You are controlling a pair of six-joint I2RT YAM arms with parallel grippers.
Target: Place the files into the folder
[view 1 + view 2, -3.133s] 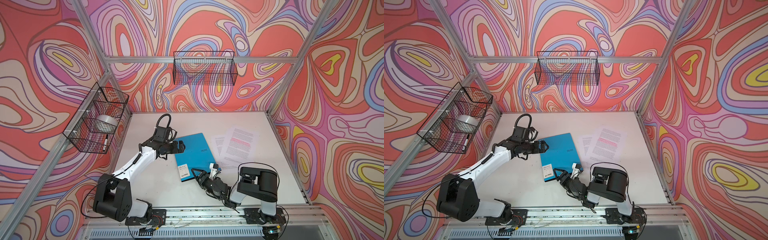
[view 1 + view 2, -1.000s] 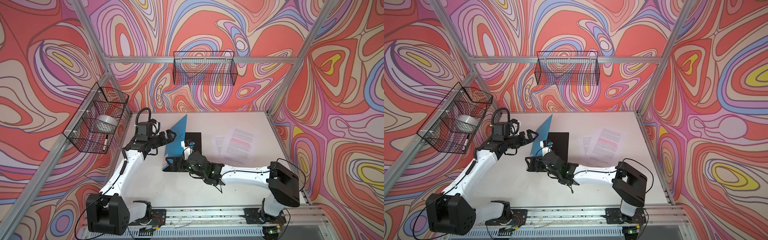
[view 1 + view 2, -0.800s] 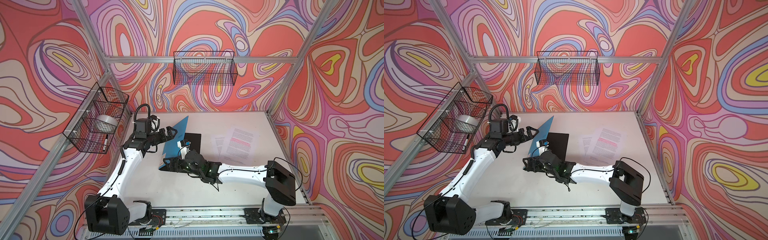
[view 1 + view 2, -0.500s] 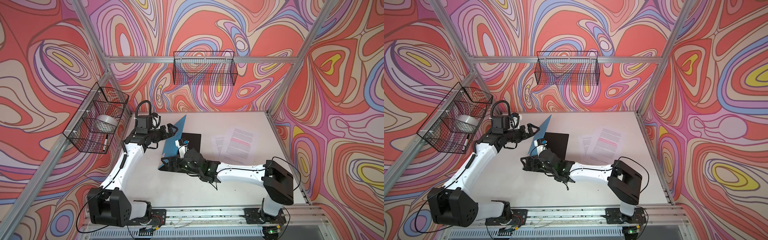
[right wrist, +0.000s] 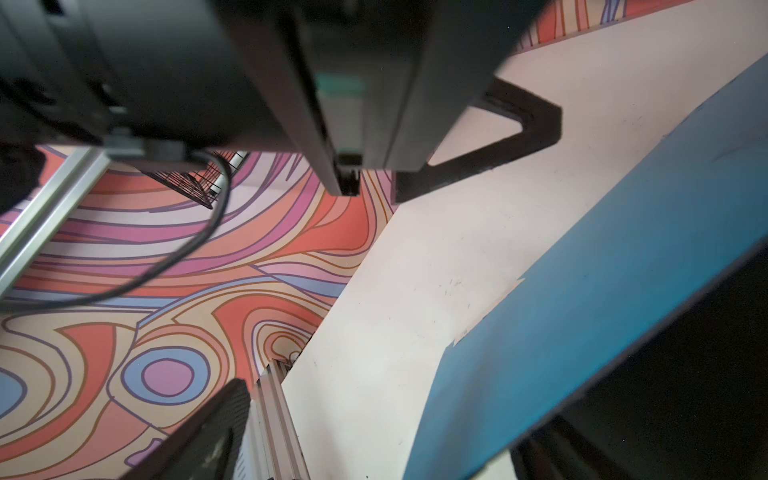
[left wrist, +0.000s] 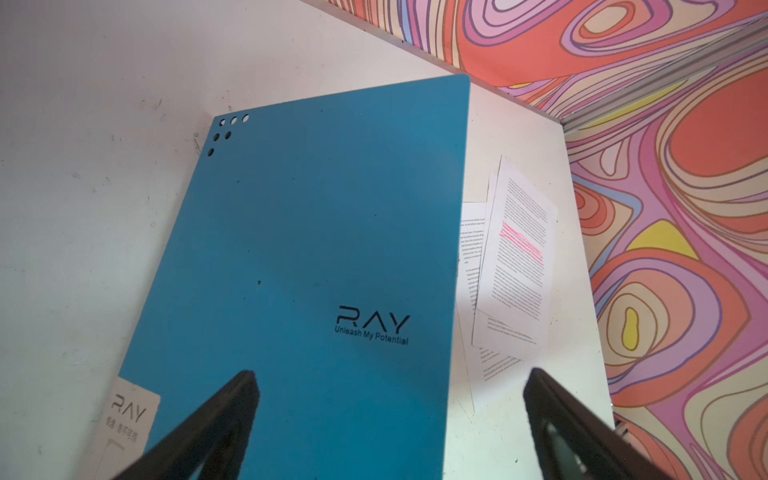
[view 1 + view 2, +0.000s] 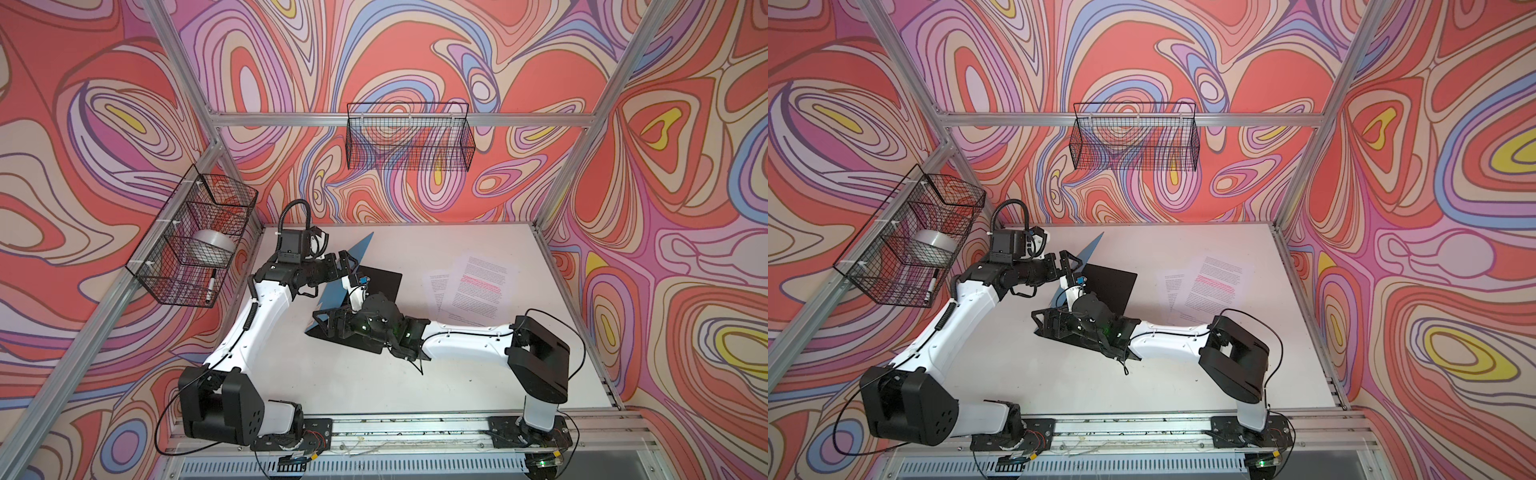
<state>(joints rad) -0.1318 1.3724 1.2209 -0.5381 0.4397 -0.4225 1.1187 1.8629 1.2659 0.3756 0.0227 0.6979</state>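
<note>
Closed flat moments ago, the folder (image 7: pixel 382 282) is now swung open: blue cover (image 6: pixel 311 249) raised nearly upright, the other half laid flat on the table (image 7: pixel 353 374). The left hand (image 7: pixel 348 262) and right hand (image 7: pixel 322 324) are held wide open, gripping nothing. The files (image 7: pixel 478 286) are left untouched nearby, so loading has yet to be started.

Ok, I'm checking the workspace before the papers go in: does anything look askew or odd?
The folder is half open: its blue cover stands tilted up off the table while the black inside lies flat. The files lie beside it, outside, overlapping at different angles rather than squared. Nothing looks spilled or damaged.
</note>
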